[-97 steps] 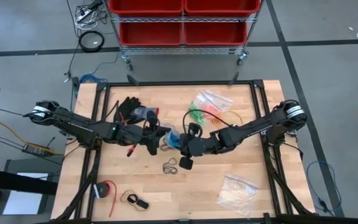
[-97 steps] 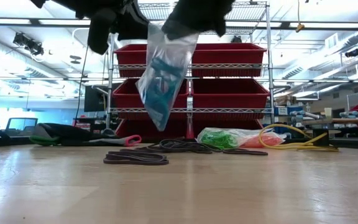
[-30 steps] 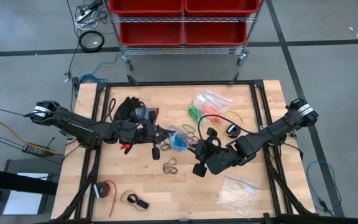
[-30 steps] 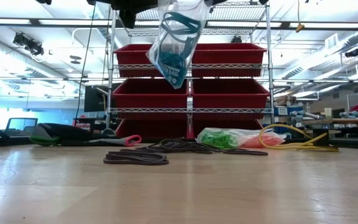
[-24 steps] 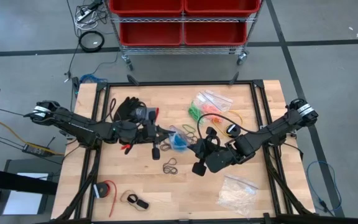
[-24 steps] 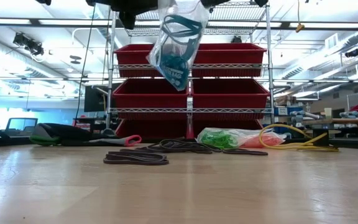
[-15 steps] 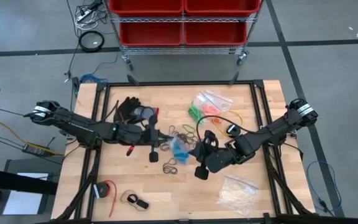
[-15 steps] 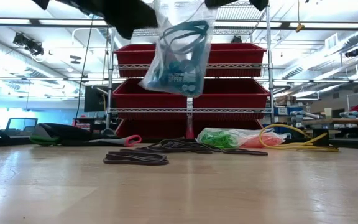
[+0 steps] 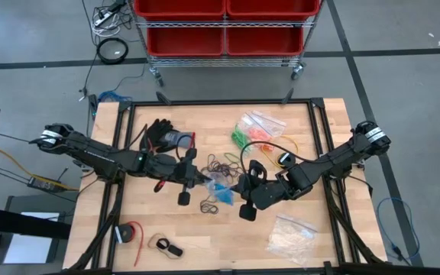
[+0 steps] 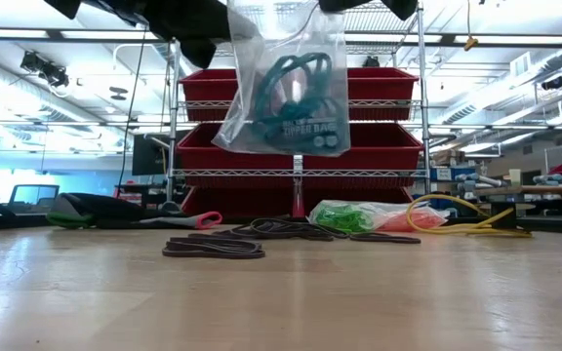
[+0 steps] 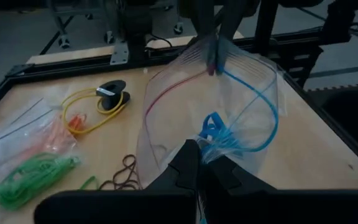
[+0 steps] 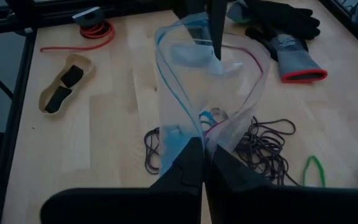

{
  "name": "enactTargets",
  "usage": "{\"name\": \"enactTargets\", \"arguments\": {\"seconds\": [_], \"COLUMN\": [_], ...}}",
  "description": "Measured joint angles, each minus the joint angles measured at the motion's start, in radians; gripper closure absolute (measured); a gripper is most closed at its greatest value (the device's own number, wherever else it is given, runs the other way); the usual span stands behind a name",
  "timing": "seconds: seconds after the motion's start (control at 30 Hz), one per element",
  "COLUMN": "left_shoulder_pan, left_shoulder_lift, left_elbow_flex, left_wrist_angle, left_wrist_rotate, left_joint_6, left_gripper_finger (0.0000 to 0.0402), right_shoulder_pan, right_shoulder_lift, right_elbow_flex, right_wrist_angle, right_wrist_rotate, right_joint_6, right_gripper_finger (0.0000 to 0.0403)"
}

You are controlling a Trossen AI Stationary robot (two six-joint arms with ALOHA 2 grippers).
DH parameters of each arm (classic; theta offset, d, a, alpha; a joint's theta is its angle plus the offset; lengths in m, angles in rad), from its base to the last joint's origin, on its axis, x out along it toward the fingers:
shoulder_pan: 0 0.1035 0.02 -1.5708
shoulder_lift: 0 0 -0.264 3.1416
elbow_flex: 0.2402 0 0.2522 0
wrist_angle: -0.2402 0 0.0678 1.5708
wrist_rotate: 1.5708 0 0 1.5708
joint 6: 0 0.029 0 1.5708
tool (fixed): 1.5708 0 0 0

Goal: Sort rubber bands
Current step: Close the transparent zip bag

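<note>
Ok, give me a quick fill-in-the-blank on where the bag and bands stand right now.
Both grippers, left gripper and right gripper, hold the clear zip bag ___ the table.
The bands inside the bag are ___.
The loose black rubber bands lie on the ___.

Missing: above; blue; table

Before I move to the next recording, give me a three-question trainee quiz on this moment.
1. True or false: the clear zip bag lies flat on the table.
2. Which colour are the rubber bands inside the bag? A orange, B blue, C black, D green.
3. Fill in: the left claw and the right claw each pinch one side of the bag's ____.

Key
1. False: it hangs in the air between the two claws, above the loose black bands.
2. B.
3. Mouth (its top edge), held apart.
</note>
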Motion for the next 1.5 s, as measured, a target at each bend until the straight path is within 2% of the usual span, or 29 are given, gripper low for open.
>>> {"name": "enactTargets", "arguments": {"seconds": [0.07, 0.2, 0.53, 0.67, 0.8, 1.27, 1.37, 1.5], "left_shoulder_pan": [0.002, 0.003, 0.003, 0.003, 0.010, 0.009, 0.008, 0.008], "left_shoulder_lift": [0.000, 0.000, 0.000, 0.000, 0.000, 0.000, 0.000, 0.000], "left_elbow_flex": [0.000, 0.000, 0.000, 0.000, 0.000, 0.000, 0.001, 0.056], "left_wrist_angle": [0.008, 0.011, 0.051, 0.065, 0.061, 0.013, -0.005, -0.192], "left_wrist_rotate": [-0.005, -0.038, -0.038, -0.038, -0.048, -0.022, -0.022, -0.021], "left_joint_6": [0.009, 0.137, 0.074, -0.025, 0.106, 0.102, 0.103, 0.105], "left_gripper_finger": [0.0389, 0.0389, 0.0389, 0.0389, 0.0389, 0.0388, 0.0370, 0.0321], "right_shoulder_pan": [0.000, 0.000, 0.000, 0.000, 0.000, -0.002, -0.002, -0.002], "right_shoulder_lift": [0.000, 0.000, 0.000, 0.000, 0.000, 0.000, 0.000, 0.000], "right_elbow_flex": [0.000, 0.000, 0.000, 0.000, 0.000, 0.000, 0.000, 0.000], "right_wrist_angle": [0.001, 0.001, 0.003, 0.003, 0.003, 0.004, 0.003, 0.002], "right_wrist_rotate": [-0.002, -0.008, -0.008, -0.008, -0.008, -0.008, -0.008, -0.033], "right_joint_6": [0.000, 0.000, -0.002, -0.002, -0.002, -0.018, -0.019, -0.027], "right_gripper_finger": [0.0403, 0.0403, 0.0403, 0.0403, 0.0403, 0.0403, 0.0403, 0.0403]}}
